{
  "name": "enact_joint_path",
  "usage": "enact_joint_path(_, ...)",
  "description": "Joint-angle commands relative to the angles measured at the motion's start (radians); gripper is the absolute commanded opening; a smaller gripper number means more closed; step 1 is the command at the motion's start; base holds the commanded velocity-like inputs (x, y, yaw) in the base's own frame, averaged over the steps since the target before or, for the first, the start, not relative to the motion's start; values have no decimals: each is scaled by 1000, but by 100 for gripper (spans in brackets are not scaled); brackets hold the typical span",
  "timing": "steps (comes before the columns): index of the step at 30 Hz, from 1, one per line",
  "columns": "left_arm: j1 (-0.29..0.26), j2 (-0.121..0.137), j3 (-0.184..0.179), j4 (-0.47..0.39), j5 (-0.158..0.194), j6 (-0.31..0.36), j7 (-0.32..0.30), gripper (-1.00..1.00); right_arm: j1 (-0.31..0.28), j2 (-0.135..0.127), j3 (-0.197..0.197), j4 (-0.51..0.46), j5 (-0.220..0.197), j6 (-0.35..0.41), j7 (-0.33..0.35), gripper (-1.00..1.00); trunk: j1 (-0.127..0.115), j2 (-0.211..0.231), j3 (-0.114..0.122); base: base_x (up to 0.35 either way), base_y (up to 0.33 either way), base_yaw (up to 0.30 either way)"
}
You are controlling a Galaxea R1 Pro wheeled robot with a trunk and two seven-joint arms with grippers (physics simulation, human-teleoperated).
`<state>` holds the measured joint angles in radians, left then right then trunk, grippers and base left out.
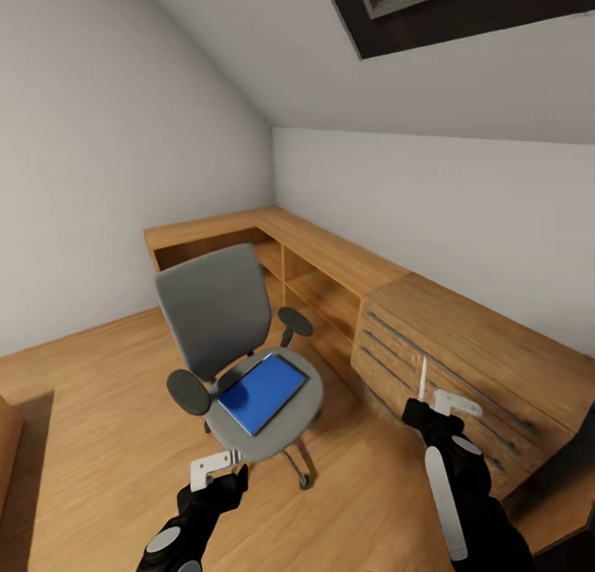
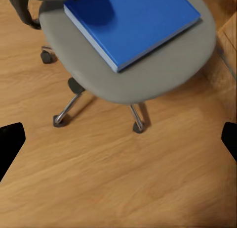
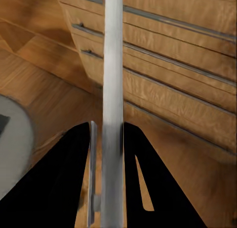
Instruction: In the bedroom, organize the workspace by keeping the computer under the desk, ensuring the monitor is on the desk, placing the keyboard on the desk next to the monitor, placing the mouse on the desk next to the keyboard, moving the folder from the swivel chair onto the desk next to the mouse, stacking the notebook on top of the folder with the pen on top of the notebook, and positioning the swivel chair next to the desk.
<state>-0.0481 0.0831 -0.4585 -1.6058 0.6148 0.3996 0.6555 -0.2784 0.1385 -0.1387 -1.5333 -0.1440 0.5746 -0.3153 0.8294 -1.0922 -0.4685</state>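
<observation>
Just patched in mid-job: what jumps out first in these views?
The blue folder lying flat on the grey swivel chair, which stands on the wood floor before the corner desk. Next, the right gripper is shut on a thin white pen, pointing toward the drawers. The left gripper is open, short of the chair.

No readable text, labels, brands or numbers, blue folder (image 1: pixel 263 393) cover plain, desk (image 1: pixel 463 340) drawer fronts unmarked

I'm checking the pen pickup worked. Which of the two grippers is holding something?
The right gripper: its fingers are closed on a slim white pen pointing up. The left gripper is open and empty, hovering before the swivel chair.
</observation>
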Motion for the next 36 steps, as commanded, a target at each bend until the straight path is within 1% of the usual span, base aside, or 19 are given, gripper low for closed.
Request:
enact_joint_path(1, -1, 1, -2, -2, 7, 2, 9, 100, -1, 0, -2, -1, -11, 2, -8, -100, 0, -1, -1, 0, -322, -290)
enact_joint_path(9, -1, 1, -3, -2, 6, 2, 9, 100, -1, 0, -10, -1, -11, 2, -8, -100, 0, -1, -1, 0, -313, -290)
enact_joint_path(13, -1, 1, -3, -2, 5, 2, 10, 100, -1, -1, -21, -1, -11, 2, -8, -100, 0, -1, -1, 0, -241, -291)
enact_joint_path(26, -1, 2, -3, -2, 5, 2, 10, 100, -1, -2, -33, 1, -11, 1, -7, -100, 0, -1, -1, 0, -79, -291)
enact_joint_path(33, -1, 3, -3, -2, 4, 1, 10, 100, -1, -2, -35, 1, -11, 1, -7, -100, 0, -1, -1, 51, -229, -291)
enact_joint_path(36, -1, 3, -2, -2, 3, 0, 11, 100, -1, -2, -30, 1, -13, -2, -5, -100, 0, -1, -1, 28, -262, -140)
